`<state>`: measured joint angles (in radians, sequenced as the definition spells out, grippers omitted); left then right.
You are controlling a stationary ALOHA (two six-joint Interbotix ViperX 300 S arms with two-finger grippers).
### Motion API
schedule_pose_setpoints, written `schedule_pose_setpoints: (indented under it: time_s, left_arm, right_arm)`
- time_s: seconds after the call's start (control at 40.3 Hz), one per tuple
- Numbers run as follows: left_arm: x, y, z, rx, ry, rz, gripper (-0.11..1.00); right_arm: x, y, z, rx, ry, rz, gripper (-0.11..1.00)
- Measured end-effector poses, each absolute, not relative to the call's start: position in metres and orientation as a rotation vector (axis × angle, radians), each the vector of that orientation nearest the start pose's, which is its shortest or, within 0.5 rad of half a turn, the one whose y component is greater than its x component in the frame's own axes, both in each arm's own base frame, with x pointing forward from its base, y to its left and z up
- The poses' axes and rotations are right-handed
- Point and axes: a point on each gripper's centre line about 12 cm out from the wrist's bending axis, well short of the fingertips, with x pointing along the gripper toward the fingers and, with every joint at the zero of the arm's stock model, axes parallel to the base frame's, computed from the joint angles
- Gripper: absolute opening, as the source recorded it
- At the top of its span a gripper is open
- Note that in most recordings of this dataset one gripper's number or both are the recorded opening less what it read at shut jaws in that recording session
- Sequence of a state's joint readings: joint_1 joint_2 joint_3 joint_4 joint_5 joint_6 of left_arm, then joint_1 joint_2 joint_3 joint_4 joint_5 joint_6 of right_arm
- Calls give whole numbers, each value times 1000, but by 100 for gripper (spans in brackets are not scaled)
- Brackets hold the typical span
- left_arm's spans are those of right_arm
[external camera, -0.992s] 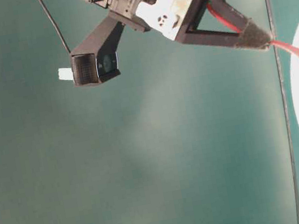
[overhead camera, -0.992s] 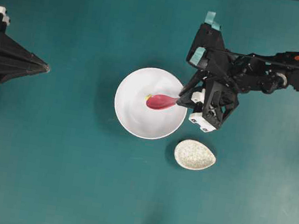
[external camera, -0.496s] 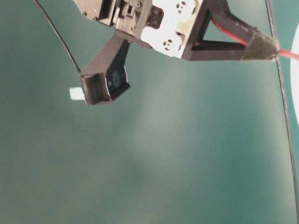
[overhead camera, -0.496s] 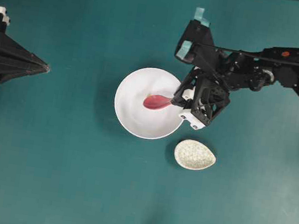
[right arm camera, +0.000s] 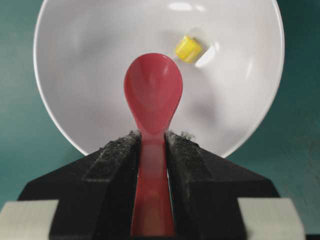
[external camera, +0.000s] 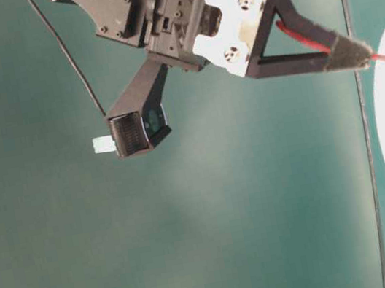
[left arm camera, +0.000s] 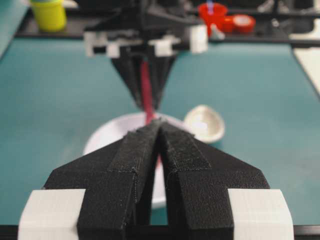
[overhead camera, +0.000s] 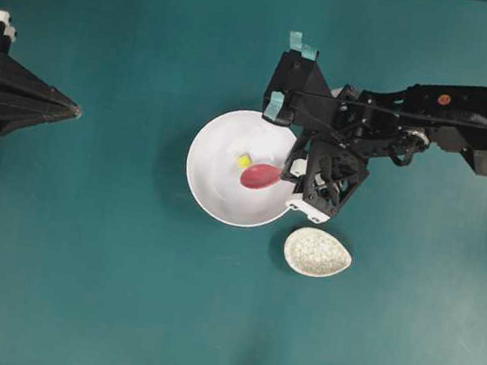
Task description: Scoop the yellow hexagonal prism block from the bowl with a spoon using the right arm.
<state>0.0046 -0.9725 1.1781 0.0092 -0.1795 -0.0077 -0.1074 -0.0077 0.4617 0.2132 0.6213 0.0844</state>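
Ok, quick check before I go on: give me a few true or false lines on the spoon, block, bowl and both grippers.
1. The right gripper is shut on the spoon. True.
2. The block sits in the spoon's scoop. False: it lies on the bowl floor, beside the scoop.
3. The scoop is over the bowl. True.
4. The left gripper is holding the bowl's rim. False: it is shut on nothing, far off to the side.
5. The speckled dish is inside the bowl. False: it is on the table beside it.
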Motion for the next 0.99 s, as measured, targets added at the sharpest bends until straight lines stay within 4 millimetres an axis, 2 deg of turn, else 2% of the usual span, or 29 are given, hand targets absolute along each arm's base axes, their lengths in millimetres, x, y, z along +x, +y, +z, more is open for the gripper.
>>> schedule_pose_setpoints:
  time_s: [0.595,0.992]
  left_arm:
    - [198,1,281,1,26,3,4]
    - [198,1,281,1,26,3,4]
  right_arm:
    - [380,-26,184,291,1108,-168,24]
    - [396,-29,175,281,1090,-167,24]
